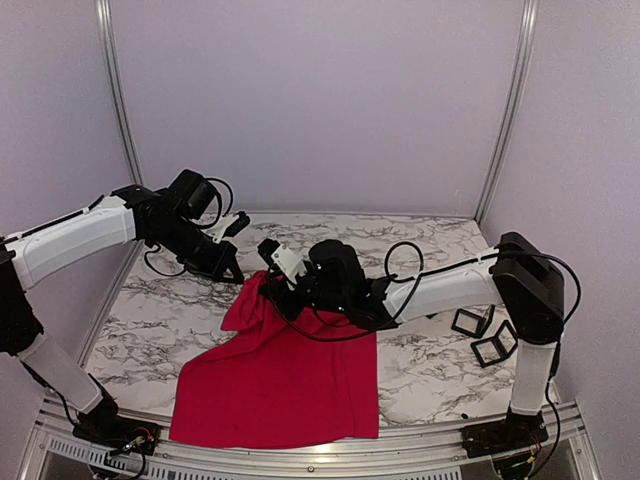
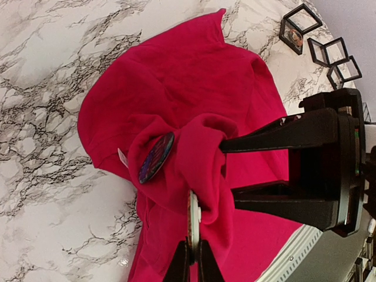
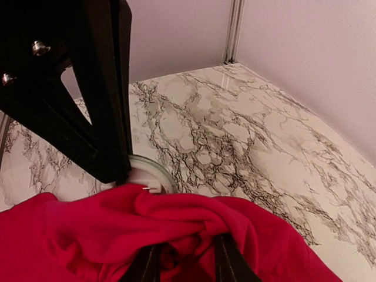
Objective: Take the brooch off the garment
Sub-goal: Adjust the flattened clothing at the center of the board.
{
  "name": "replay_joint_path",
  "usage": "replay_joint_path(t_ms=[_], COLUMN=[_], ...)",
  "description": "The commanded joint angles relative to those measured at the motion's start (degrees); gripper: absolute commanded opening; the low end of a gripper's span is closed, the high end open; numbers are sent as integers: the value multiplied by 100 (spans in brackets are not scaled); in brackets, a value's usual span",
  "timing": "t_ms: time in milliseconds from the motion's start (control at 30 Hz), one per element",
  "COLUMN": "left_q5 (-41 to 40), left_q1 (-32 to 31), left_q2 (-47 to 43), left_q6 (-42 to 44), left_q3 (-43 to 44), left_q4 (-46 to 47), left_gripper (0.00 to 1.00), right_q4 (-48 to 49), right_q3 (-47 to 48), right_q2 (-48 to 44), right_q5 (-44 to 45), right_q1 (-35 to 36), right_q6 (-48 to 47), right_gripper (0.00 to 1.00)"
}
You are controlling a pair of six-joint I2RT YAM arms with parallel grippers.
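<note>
1. Your work surface is a white marble-patterned table (image 1: 160, 320) with grey veining and a metal rail along its near edge.
2. A bright red short-sleeved cloth T-shirt (image 1: 280, 390) lies on it near the middle. The hem reaches the near edge, and the far end is bunched and raised off the surface.
3. A few small black square frames (image 1: 485, 335) sit together by your right edge, well apart from the shirt.

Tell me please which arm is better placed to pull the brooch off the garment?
Left, probably: the left claw is shut on the brooch, while the right claw merely straddles a garment fold.
</note>
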Motion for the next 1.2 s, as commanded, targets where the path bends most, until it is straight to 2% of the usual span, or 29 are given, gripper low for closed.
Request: replay_joint_path(t_ms=[0,200,367,500,700,800,967,1033,1133,1167], left_q5=[604,813,789,816,805,747,712,734,749,761], left_q1=[147,235,244,244,244,244,260,262,275,279], left_q2=[202,304,364,405,422,399,336,328,296,284], left_q6=[-208,-327,-348,-359,-352,-359,-318,-293,-265,-252], left_q3=[218,289,420,471,482,498,452,421,378,365], left_q4=[7,109,109,107,109,107,102,88,83,83], left_gripper=[0,0,0,0,0,0,0,0,0,0], right_q4=[-524,-1061,-1378,-1700,-2156,-2356,-2228,-2198,-1767,-1597], right_q3=[30,94,359,785,1317,1467,1101,947,501,359], right_q2=[-414,-690,-646,-355,36,184,85,37,-169,-246], right_q5=[-518,-585,-527,53,1191,1484,1565,1427,1029,908], right_q1=[-36,-40,-8,227,470,485,433,331,133,79], right_q6=[819,1655,2378,2510,2502,2453,2359,2369,2391,2360], right_gripper=[35,54,65,71,89,90,89,86,72,71])
